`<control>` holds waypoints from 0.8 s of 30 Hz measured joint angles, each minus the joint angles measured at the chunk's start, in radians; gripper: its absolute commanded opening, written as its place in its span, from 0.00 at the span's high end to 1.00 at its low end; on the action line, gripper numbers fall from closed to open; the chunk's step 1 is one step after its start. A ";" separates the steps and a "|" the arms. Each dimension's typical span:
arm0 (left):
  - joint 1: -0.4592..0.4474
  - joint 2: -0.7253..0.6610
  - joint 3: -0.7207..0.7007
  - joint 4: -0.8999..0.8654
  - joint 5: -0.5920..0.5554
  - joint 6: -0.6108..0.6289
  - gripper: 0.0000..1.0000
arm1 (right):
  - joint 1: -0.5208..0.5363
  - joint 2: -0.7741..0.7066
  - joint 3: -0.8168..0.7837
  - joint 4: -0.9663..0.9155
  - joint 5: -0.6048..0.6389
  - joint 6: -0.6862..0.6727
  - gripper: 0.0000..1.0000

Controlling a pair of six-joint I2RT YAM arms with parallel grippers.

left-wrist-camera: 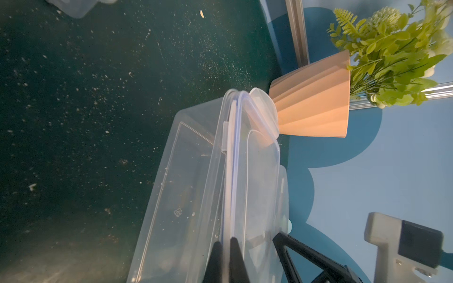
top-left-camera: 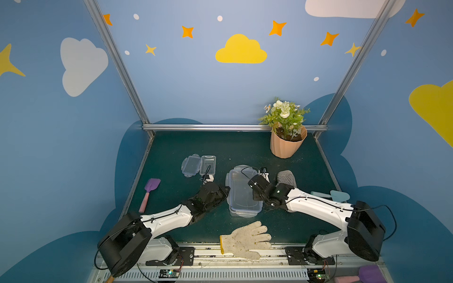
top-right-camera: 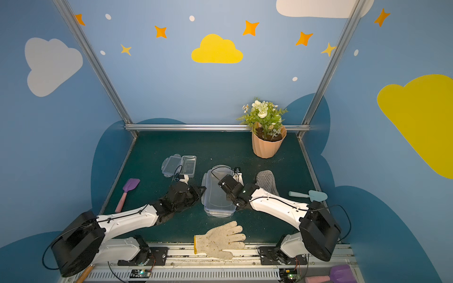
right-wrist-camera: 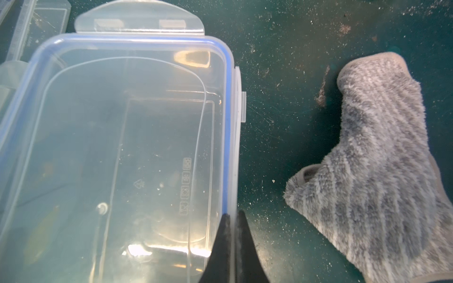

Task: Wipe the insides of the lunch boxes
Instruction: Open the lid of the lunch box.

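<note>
Mat [top-left-camera: 196, 144]: left pincer [left-wrist-camera: 224, 242], right pincer [right-wrist-camera: 232, 218] tight on large lunch box [top-left-camera: 242, 196]

The large lunch box [top-right-camera: 217, 196] lies on the green table [top-right-camera: 232, 152], the small lunch box [top-right-camera: 189, 164] beyond it.

My bench [top-left-camera: 186, 147] was covered in dark green, speckled with pale crumbs and scuffs. Behind the bench rose a light blue back wall [top-left-camera: 196, 93] painted with a yellow cloud [top-left-camera: 241, 50], orange stars [top-left-camera: 187, 31] and white dots [top-left-camera: 220, 18]. Left of the bench, the side wall [top-left-camera: 44, 137] bore a white cloud [top-left-camera: 82, 65]; right of the bench, the other wall [top-left-camera: 397, 117] bore a second yellow cloud [top-left-camera: 434, 110]. Aluminium posts [top-left-camera: 117, 61] climbed from the bench's far corners, joined by a rail [top-left-camera: 220, 127] along its far edge. Dark blue cloud shapes [top-left-camera: 331, 110] lapped the walls at bench level. The light was soft and even.
</note>
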 measured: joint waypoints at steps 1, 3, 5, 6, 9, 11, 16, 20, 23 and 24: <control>0.003 0.002 0.003 0.000 0.009 0.006 0.96 | 0.000 -0.001 0.001 0.006 -0.008 -0.003 0.52; 0.003 0.000 0.014 -0.006 0.021 0.016 0.96 | 0.007 -0.007 0.009 0.015 -0.024 -0.013 0.34; 0.005 -0.007 0.031 -0.020 0.034 0.027 0.96 | 0.013 -0.023 0.023 0.021 -0.039 -0.027 0.24; 0.005 -0.018 0.038 -0.029 0.039 0.034 0.96 | 0.014 -0.035 0.028 0.022 -0.042 -0.034 0.20; 0.006 -0.055 0.059 -0.045 0.049 0.056 0.96 | 0.011 -0.077 0.034 0.022 -0.048 -0.055 0.14; 0.007 -0.074 0.072 -0.039 0.063 0.074 0.96 | 0.010 -0.113 0.039 0.032 -0.054 -0.069 0.14; 0.007 -0.084 0.109 0.004 0.095 0.108 0.96 | 0.003 -0.232 0.056 0.051 -0.042 -0.106 0.12; 0.010 -0.084 0.167 0.048 0.118 0.140 0.96 | -0.003 -0.338 0.056 0.050 -0.009 -0.127 0.12; 0.017 -0.084 0.248 0.063 0.140 0.171 0.96 | -0.007 -0.425 0.056 0.047 0.017 -0.140 0.12; 0.021 -0.086 0.284 0.062 0.154 0.185 0.96 | -0.008 -0.452 0.056 0.045 0.025 -0.143 0.12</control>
